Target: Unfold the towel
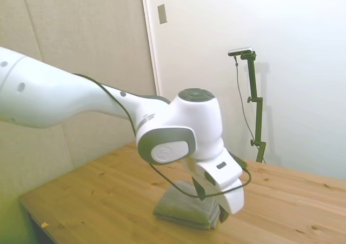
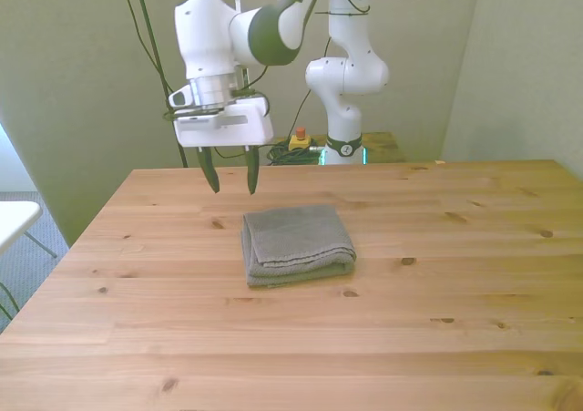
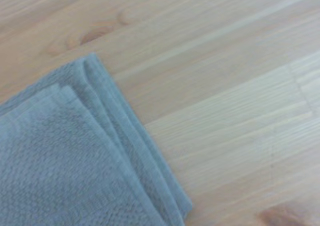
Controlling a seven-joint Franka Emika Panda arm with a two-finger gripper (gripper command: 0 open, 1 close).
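Approach step: open claw [image 2: 228, 179] hangs above the table [image 2: 455, 320], beyond the folded grey towel [image 2: 296, 242].
Next, it should descend onto a loose layered corner and pinch the top layer.

In the front view, the towel [image 2: 297, 243] lies folded on the table [image 2: 437, 338], a little left of the frame's centre. The gripper [image 2: 230, 172] hangs above the table at upper left, behind the towel's back-left corner and clear of it, fingers parted.
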